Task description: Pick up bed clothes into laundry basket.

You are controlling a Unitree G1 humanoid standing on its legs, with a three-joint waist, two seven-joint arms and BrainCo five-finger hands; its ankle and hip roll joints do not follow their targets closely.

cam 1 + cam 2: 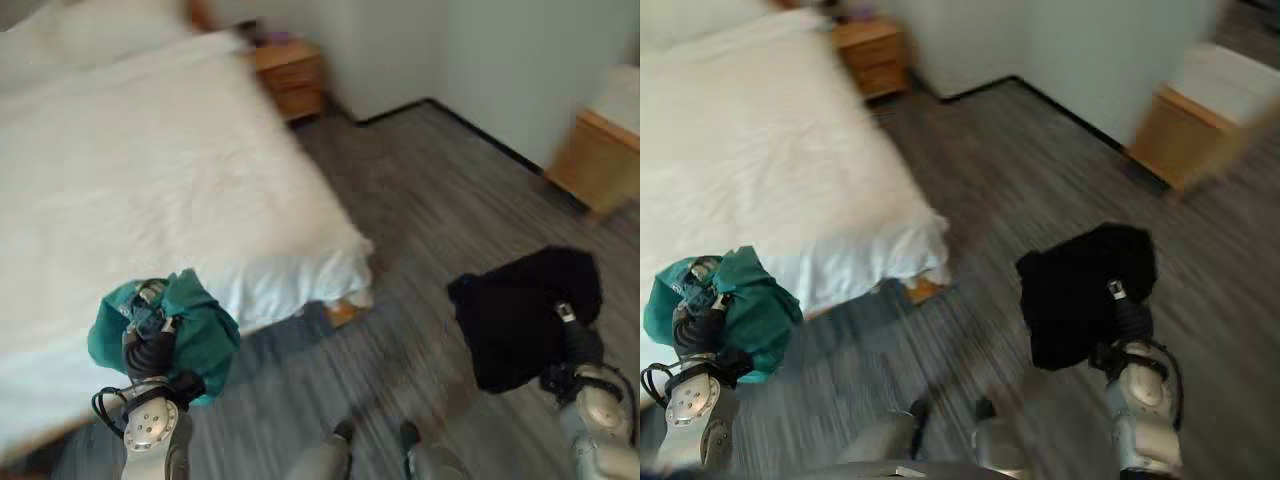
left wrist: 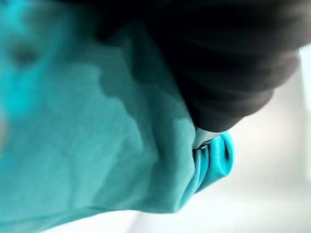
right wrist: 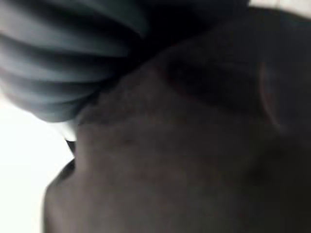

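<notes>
Grey wood-look floor (image 1: 400, 190) runs right of a white bed (image 1: 130, 170), with a wooden nightstand (image 1: 290, 75) far behind. The right hand (image 1: 580, 345) carries a black garment (image 1: 520, 310) over the floor; the left hand (image 1: 150, 345) carries a teal garment (image 1: 205, 325) at the bed's near edge. Cloth hides both hands' fingers, but both grip their garments.

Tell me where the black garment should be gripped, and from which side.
The black garment is already held in the right hand, hanging off the floor. Probably best gripped at that gathered upper part, from the near side as now: the loose lower folds droop and would slip.
</notes>
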